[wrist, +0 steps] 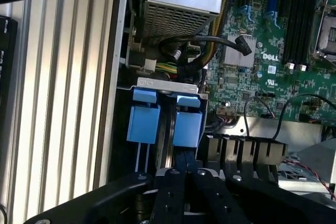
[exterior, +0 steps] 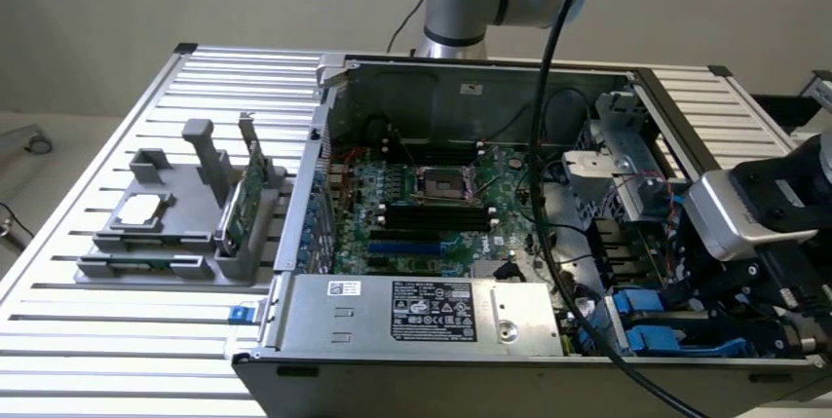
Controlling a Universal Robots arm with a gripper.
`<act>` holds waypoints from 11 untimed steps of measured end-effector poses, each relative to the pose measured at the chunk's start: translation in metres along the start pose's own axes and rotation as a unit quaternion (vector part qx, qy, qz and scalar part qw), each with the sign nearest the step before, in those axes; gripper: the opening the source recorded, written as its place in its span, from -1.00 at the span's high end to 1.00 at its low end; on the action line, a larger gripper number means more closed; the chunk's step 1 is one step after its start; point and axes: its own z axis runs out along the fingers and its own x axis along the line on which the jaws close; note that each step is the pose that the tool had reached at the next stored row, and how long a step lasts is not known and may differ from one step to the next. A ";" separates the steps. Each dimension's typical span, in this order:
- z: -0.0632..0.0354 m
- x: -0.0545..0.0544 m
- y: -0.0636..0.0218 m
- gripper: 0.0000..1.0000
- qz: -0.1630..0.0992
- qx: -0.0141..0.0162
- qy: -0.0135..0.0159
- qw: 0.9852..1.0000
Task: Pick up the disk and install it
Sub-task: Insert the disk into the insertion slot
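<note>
The disk [wrist: 166, 124] stands edge-on in the drive bay at the corner of the open computer case [exterior: 341, 145], and its two blue rail tabs [wrist: 144, 123] face the wrist camera. In the exterior view the disk [exterior: 646, 325] and its blue rails show low in the case's right front corner, under the arm's wrist [exterior: 747, 213]. My gripper [wrist: 182, 162] is right at the disk's outer end. Its black fingers [wrist: 173, 192] lie close together and reach to the gap between the blue tabs. I see nothing held between them.
The silver power supply [exterior: 416, 311] sits beside the bay, and the green motherboard [exterior: 430, 194] lies behind it. A thick black cable [exterior: 552, 145] hangs over the case. On the slatted table [exterior: 117, 330] at the exterior view's left, a grey fixture [exterior: 182, 243] holds a square chip [exterior: 140, 209] and a green card [exterior: 241, 204].
</note>
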 end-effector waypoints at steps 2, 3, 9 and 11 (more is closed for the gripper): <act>-0.0086 -0.001 0.0000 0.79 0.000 0.000 0.000 1.000; -0.0140 -0.002 0.0000 0.79 0.000 0.000 0.000 1.000; -0.0408 -0.006 0.0004 0.79 0.000 -0.001 0.000 1.000; -0.0496 -0.008 0.0004 0.79 0.000 -0.001 0.000 1.000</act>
